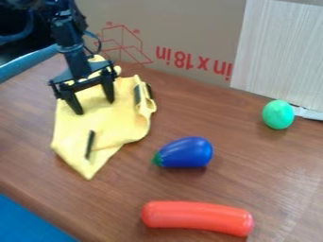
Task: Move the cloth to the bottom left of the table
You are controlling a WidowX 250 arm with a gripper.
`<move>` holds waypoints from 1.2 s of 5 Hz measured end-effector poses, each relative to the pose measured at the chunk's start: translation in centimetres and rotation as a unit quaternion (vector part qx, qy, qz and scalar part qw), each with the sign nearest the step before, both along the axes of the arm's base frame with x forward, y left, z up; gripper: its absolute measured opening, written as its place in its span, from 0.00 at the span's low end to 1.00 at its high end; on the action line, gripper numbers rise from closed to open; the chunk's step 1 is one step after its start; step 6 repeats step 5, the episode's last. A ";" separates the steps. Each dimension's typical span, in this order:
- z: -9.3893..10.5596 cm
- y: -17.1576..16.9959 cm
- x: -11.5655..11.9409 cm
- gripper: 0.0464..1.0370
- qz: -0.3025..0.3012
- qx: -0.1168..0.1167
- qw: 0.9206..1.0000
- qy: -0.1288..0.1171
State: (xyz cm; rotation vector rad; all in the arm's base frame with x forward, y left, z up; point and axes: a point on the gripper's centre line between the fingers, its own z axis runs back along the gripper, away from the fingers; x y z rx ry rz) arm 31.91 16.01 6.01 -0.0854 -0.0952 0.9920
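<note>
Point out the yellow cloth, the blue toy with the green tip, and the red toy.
Yellow cloth (114, 122): camera view, middle of its spread.
Blue toy (186, 152): camera view, middle of its body.
Red toy (197, 217): camera view, middle of its length.

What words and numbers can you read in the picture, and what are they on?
"in x 18 in": red print, upside down, on the brown cardboard behind the table.
Tiny red marks around the red line drawing, on the same cardboard: too small to read.
Dark marks on the yellow cloth: no letters or numbers that I can make out.
</note>
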 end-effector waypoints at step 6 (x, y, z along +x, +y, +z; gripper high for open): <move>4.2 3.2 -1.6 0.96 0.010 -0.060 0.998 0.006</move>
